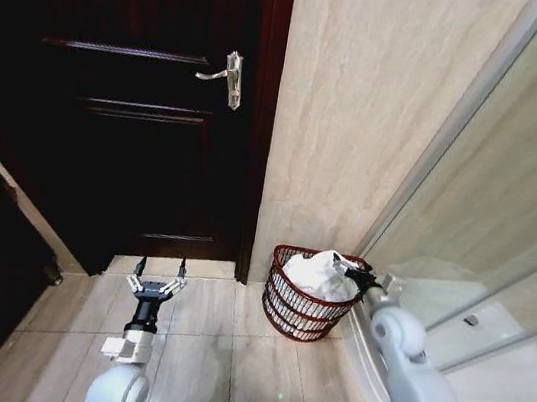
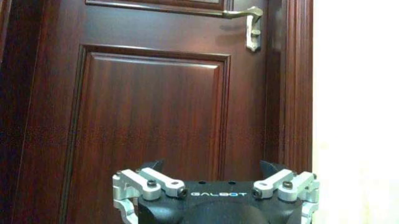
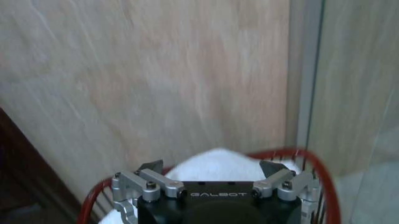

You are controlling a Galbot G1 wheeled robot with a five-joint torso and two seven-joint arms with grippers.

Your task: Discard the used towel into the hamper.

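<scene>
Down on the tiled floor [image 1: 226, 346], the hamper [image 1: 305, 308] stands against the beige wall [image 1: 361, 124], in the corner between a dark wooden door [image 1: 140, 111] and a glass shower screen [image 1: 507, 227]. Its reddish-brown ribbed sides are see-through, and a white towel [image 1: 320, 275] lies bunched inside, heaped above the rim. The right gripper [image 1: 347, 269] reaches out from the robot's right side and sits at the hamper's rim, right over the towel; in the right wrist view its jaws stand wide apart, holding nothing, with the towel [image 3: 218, 165] and the red rim [image 3: 311, 161] just beyond them. The left gripper [image 1: 158, 276] hovers above the floor well to the left of the hamper, pointing at the door. Its jaws are also spread wide and empty. In the left wrist view the door panel [image 2: 149, 116] faces the gripper, with a metal lever handle [image 2: 249, 23] higher up near the door's edge.
</scene>
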